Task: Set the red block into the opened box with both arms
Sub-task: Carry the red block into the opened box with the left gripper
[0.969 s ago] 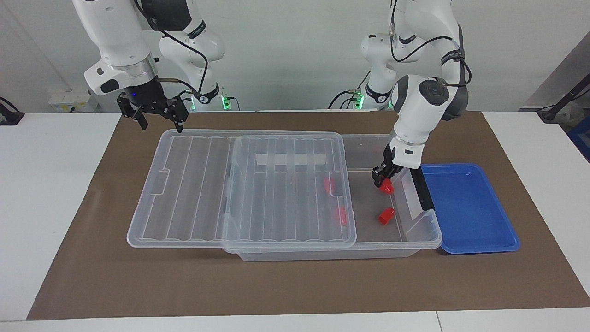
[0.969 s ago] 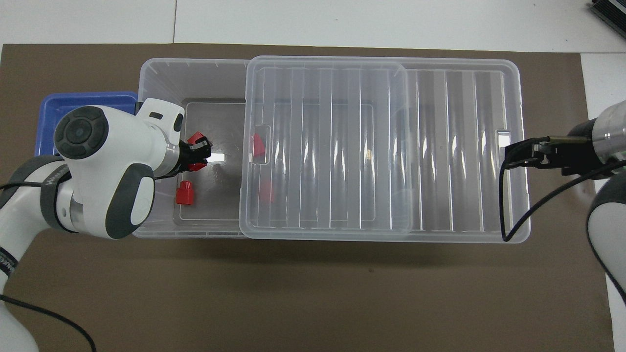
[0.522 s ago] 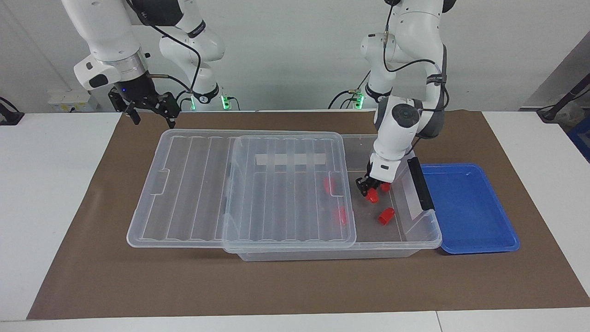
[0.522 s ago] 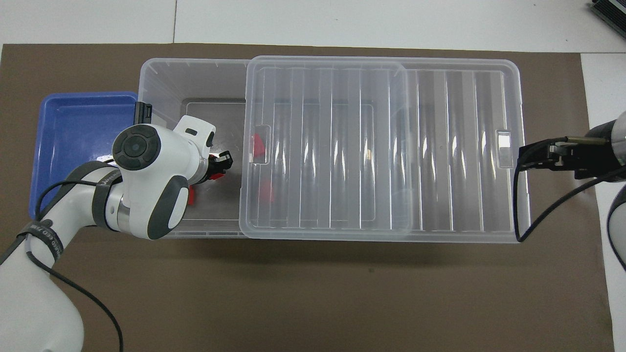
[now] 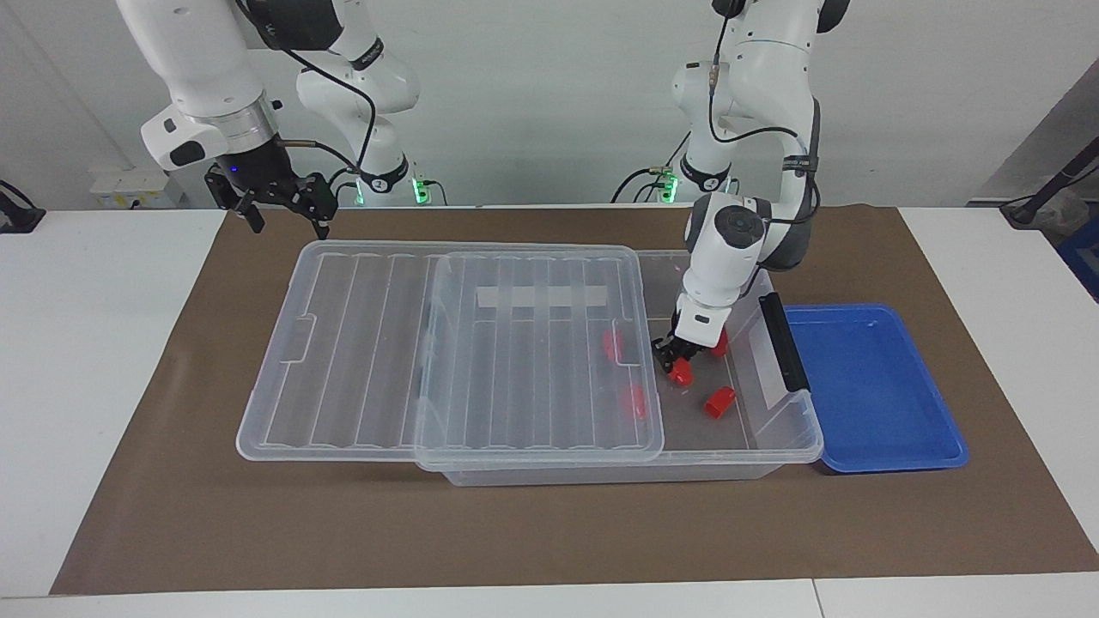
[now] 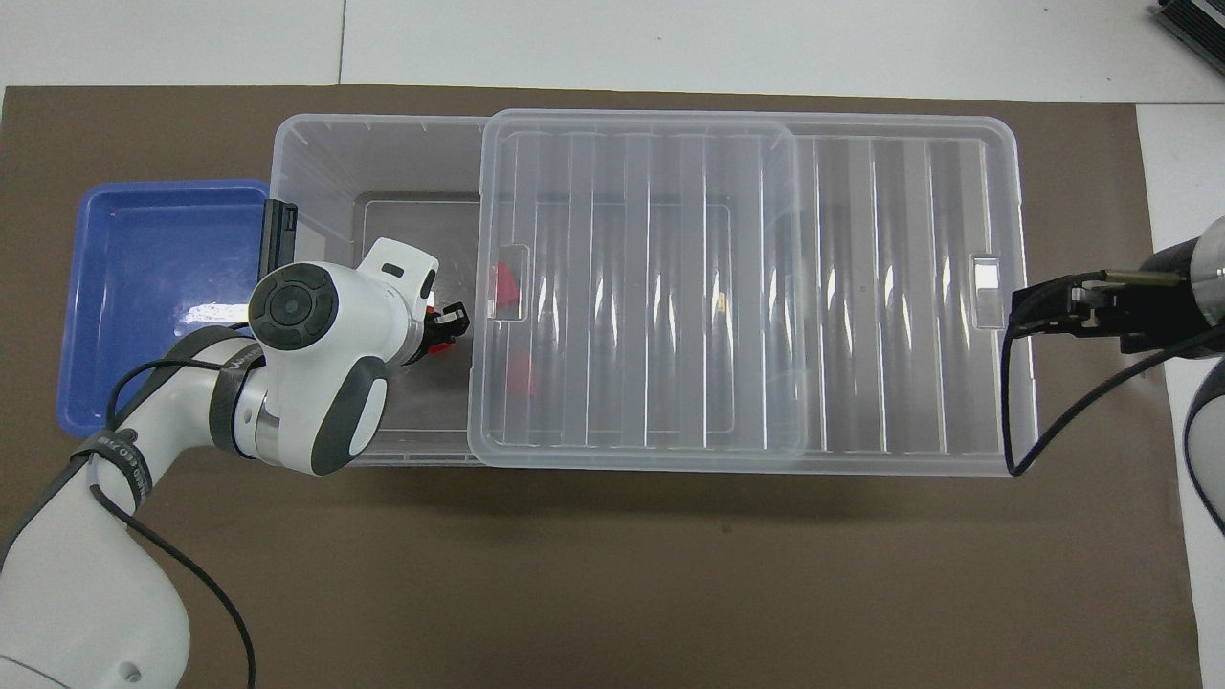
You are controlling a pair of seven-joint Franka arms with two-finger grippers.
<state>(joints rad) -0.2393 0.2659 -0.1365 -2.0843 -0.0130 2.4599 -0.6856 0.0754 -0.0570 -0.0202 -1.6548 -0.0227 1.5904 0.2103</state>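
Note:
My left gripper (image 5: 678, 364) (image 6: 456, 323) reaches down into the uncovered end of the clear box (image 5: 777, 451) (image 6: 287, 153) and is shut on a red block (image 5: 683, 372), low over the box floor beside the lid's edge. The ribbed lid (image 5: 369, 343) (image 6: 766, 287) is slid off toward the right arm's end. Two more red blocks (image 5: 719, 401) lie on the uncovered floor, one partly hidden by the left hand. Two others (image 5: 635, 399) (image 6: 504, 284) show through the lid. My right gripper (image 5: 289, 225) (image 6: 1016, 313) hangs open in the air by the lid's end.
A shallow blue tray (image 5: 867, 386) (image 6: 144, 287) sits against the box's black handle (image 5: 783, 343) at the left arm's end. Everything rests on a brown mat (image 5: 549, 532). The left forearm covers part of the box opening in the overhead view.
My left gripper carried the red block from the box's handle end toward the lid's edge and lower. The right gripper drew back from the lid.

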